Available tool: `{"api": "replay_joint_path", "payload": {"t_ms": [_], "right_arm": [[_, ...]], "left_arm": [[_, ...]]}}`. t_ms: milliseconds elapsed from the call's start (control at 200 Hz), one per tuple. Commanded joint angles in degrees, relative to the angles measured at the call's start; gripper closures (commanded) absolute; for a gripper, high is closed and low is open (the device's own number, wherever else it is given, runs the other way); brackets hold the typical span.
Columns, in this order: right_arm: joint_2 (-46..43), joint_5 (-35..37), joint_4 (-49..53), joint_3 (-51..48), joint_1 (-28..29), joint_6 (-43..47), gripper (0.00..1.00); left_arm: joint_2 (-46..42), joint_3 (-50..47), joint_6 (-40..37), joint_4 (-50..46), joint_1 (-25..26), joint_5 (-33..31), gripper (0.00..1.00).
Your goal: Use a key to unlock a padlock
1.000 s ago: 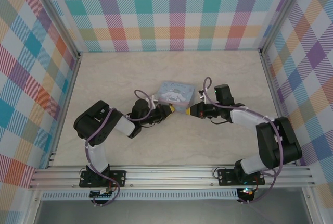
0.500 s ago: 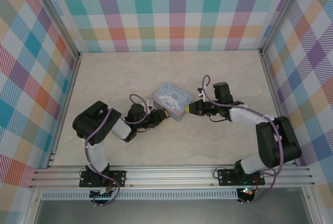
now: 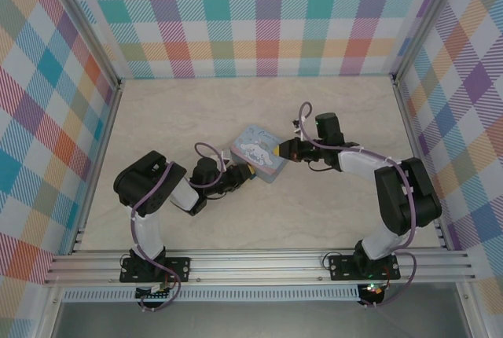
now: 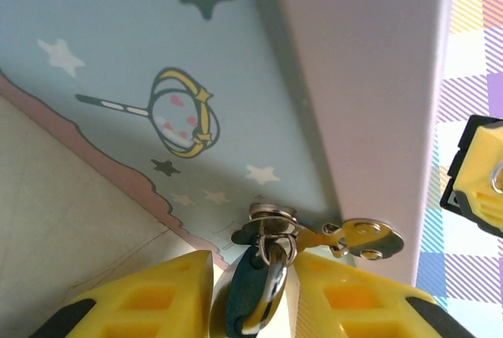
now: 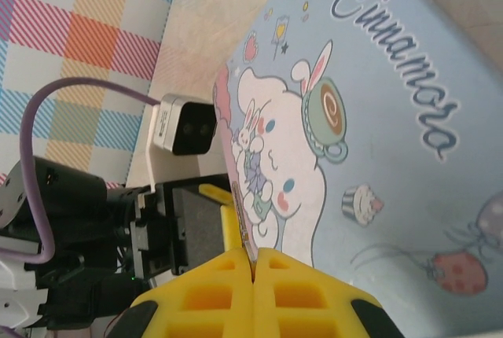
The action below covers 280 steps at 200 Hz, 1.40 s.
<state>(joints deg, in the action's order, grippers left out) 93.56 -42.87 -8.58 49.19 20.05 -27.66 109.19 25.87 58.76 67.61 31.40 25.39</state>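
Observation:
The tiny blue padlock (image 4: 250, 300) sits between my left gripper's yellow fingers (image 4: 157, 291), its thin shackle (image 4: 273, 253) hooked through the metal hasp (image 4: 271, 226) on the tin's side. My left gripper (image 4: 255, 266) is partly open around the padlock at the tin's near-left corner (image 3: 247, 173). My right gripper (image 5: 253, 253) is shut on the key (image 5: 242, 220), a thin dark sliver sticking out of its fingertips along the tin's edge. In the top view the right gripper (image 3: 283, 150) is at the tin's right side, across from the left one.
The pale-blue cartoon-printed tin box (image 3: 259, 152) lies tilted mid-table between both grippers. Its lid (image 5: 377, 126) spreads across the right wrist view, with the left arm's wrist camera (image 5: 185, 123) beyond it. Bare table (image 3: 181, 110) surrounds the tin; checked walls enclose the workspace.
The tin has turned and shifted slightly left with the left gripper. The right gripper has moved up and left, to the tin's right side.

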Motion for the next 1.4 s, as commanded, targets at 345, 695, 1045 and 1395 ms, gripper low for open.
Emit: {"api": "replay_joint_path", "payload": {"t_ms": [345,695,1045,1395], "right_arm": [[5.4,6.7,5.2,1.4,1.8,0.0,0.96],[5.8,7.9,5.8,-0.1,2.5,-0.6,0.96],[5.7,7.4,4.9,-0.3,2.8,-0.8,0.96],[5.7,6.8,4.1,-0.7,2.9,-0.6,0.96]], "left_arm": [[1.5,-0.5,1.3,4.2,1.8,-3.4,0.63],[3.4,-0.7,3.9,6.7,6.2,-8.3,0.63],[3.6,-2.3,6.4,7.5,10.6,-16.5,0.69],[3.2,-2.5,5.1,6.2,10.6,-20.1,0.71]]}}
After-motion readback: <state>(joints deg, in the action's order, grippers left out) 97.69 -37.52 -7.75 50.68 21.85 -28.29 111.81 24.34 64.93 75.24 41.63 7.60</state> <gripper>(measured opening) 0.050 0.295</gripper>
